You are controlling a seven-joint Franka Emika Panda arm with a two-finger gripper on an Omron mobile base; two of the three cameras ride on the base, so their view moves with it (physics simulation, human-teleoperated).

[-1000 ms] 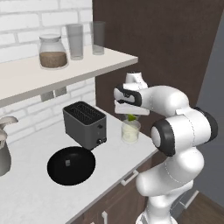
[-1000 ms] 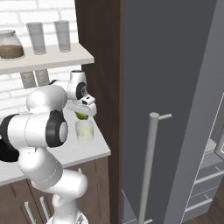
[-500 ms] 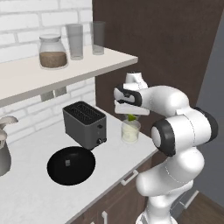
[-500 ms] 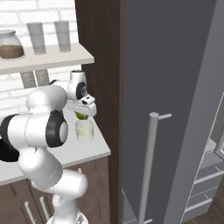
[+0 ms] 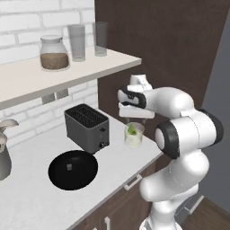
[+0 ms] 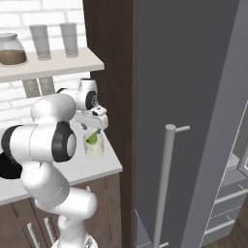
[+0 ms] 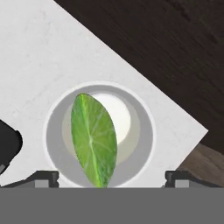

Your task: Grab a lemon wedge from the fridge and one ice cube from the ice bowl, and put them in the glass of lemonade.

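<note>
My gripper [image 5: 133, 119] hangs straight over the glass of lemonade [image 5: 134, 137], close above its rim, jaws wide open. The lemon wedge [image 7: 94, 135] stands on end inside the glass [image 7: 144, 127], free of both fingertips [image 7: 47, 176], which sit far apart to either side. From the right base camera the wedge [image 6: 91, 138] pokes up from the glass [image 6: 94, 148] under the gripper [image 6: 93, 129]. The black ice bowl [image 5: 72, 169] lies left of the glass with an ice cube [image 5: 69, 167] in it. The grey fridge [image 6: 193, 97] stands to the right, door open.
A dark toaster [image 5: 86, 127] sits between bowl and glass, by the wall. The shelf [image 5: 67, 72] above carries a jar [image 5: 54, 53] and two tall glasses [image 5: 77, 42]. A pot of utensils is at far left. The counter edge [image 5: 148, 157] lies just past the glass.
The jaws have spread open and let go of the lemon wedge, which now sits lower, inside the glass. The arm has stayed in place.
</note>
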